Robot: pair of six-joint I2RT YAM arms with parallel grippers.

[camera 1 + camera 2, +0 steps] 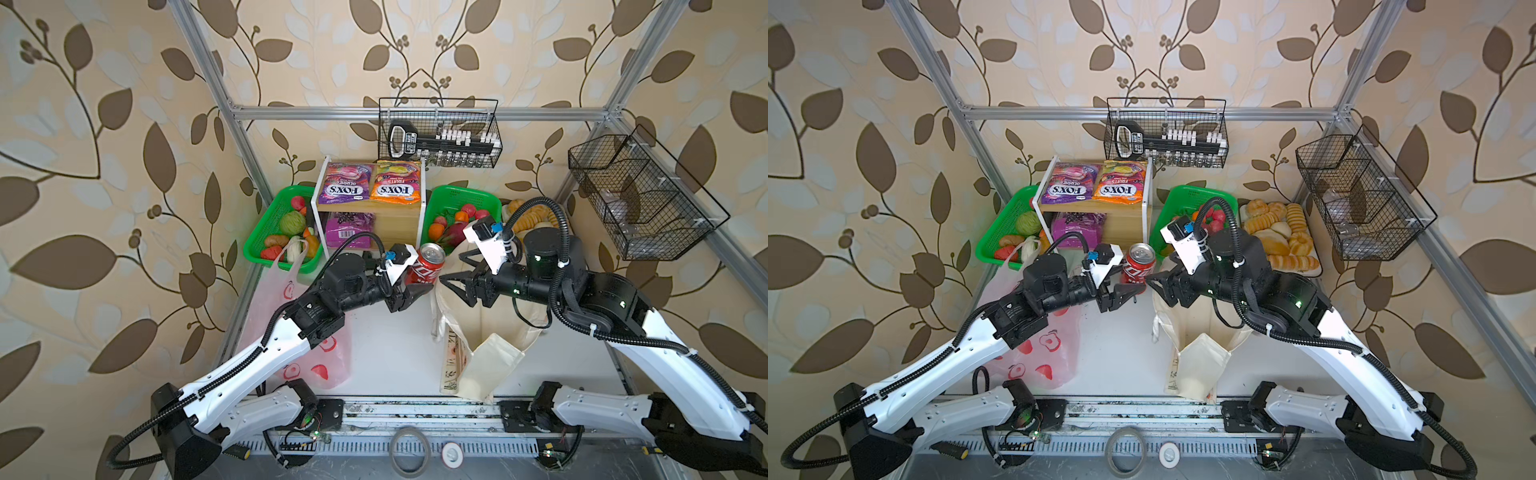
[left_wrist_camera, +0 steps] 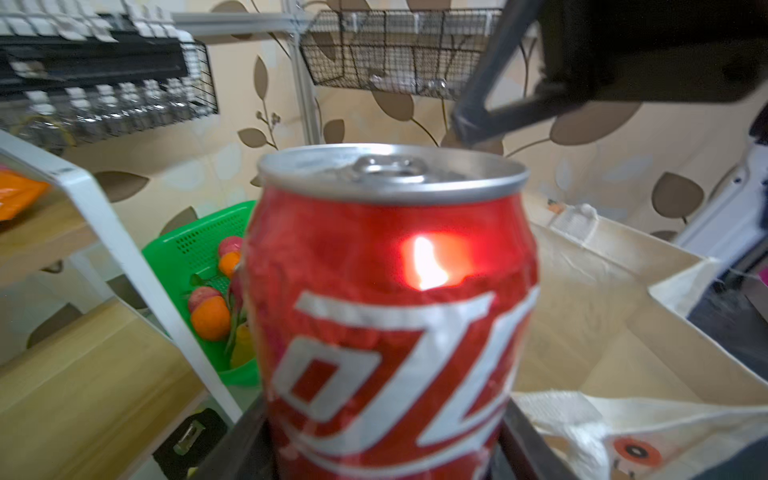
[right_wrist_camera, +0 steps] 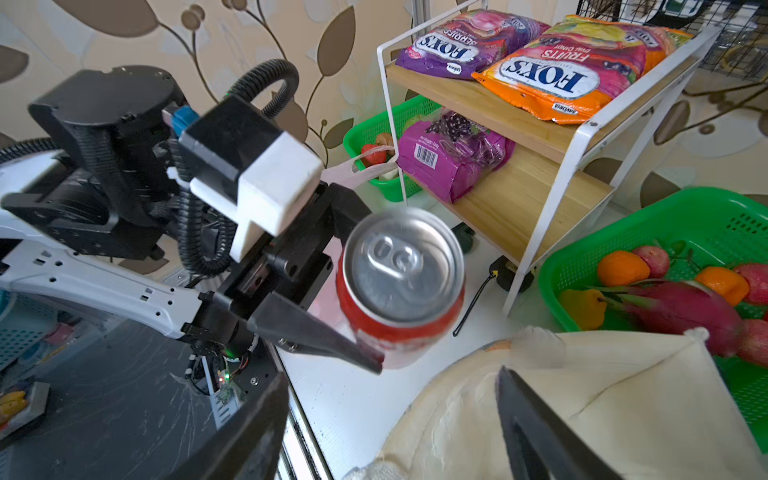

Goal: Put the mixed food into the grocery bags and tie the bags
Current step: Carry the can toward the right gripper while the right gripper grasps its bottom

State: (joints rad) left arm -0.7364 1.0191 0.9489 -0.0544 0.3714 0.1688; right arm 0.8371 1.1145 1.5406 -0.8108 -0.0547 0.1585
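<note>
Leaf-patterned wallpaper (image 1: 124, 208) was seen behind a white tabletop (image 1: 390, 353). A red cola can (image 1: 428, 266), silver top up, was clamped low on its sides by the left gripper (image 1: 422, 286), just beside the cream canvas tote (image 1: 494, 361), above whose rim the right gripper (image 1: 452, 269) was spread wide, empty.

I'm looking at beige wallpaper (image 1: 104, 174) with brown leaf prints wrapping the cell. A black wire basket (image 1: 492, 124) is hanging from the aluminium rail (image 1: 311, 113) above the white tabletop (image 1: 395, 345).
</note>
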